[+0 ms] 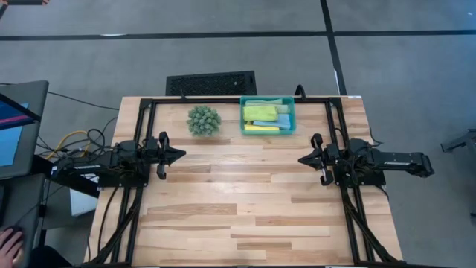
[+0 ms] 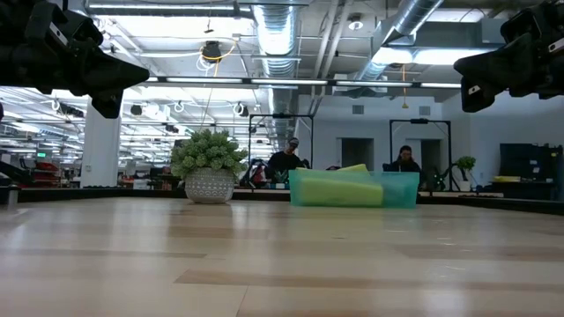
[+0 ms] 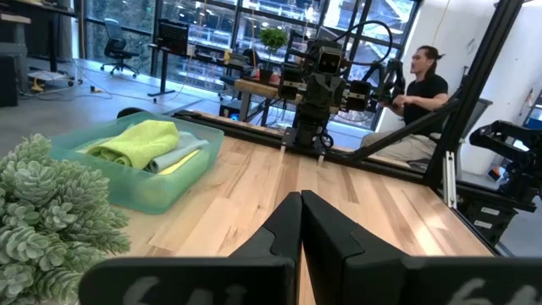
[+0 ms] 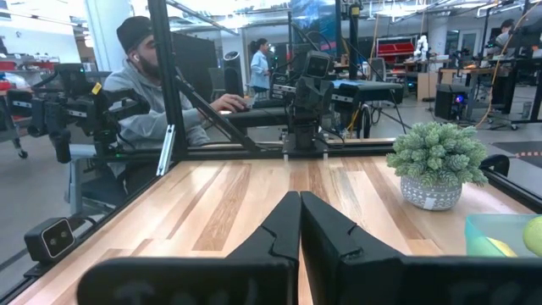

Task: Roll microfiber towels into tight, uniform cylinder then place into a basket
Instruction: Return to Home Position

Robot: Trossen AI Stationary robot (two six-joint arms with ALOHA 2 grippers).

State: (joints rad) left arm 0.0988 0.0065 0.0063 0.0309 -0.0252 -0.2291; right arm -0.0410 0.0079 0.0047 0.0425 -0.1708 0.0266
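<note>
Along the far edge of the wooden table (image 1: 245, 216), the teal basket (image 1: 292, 117) sits with rolled towels inside it: a lime green towel (image 1: 259, 112) on the side nearer the plant, a light blue towel (image 1: 283, 119) beside it, and a yellow towel (image 1: 260, 128) along the near wall. A paler green fold (image 1: 269, 102) shows at the far wall, though I cannot tell if it is the sage one. Near the basket, on the left arm's side and not touching it, stands a spiky green plant ball (image 1: 204, 120) in a pale patterned pot (image 2: 209, 186). The left gripper (image 1: 181, 155) hovers over the table's left part, its fingers pressed together on nothing. The right gripper (image 1: 302, 158) faces it from the right part, likewise clenched and empty. Both hang off the wood, well apart from the basket. A black slotted grille (image 1: 211, 83) lies on the floor beyond the table. One seated person (image 3: 421, 89) shows past the right arm and another person (image 4: 148, 85) past the left
</note>
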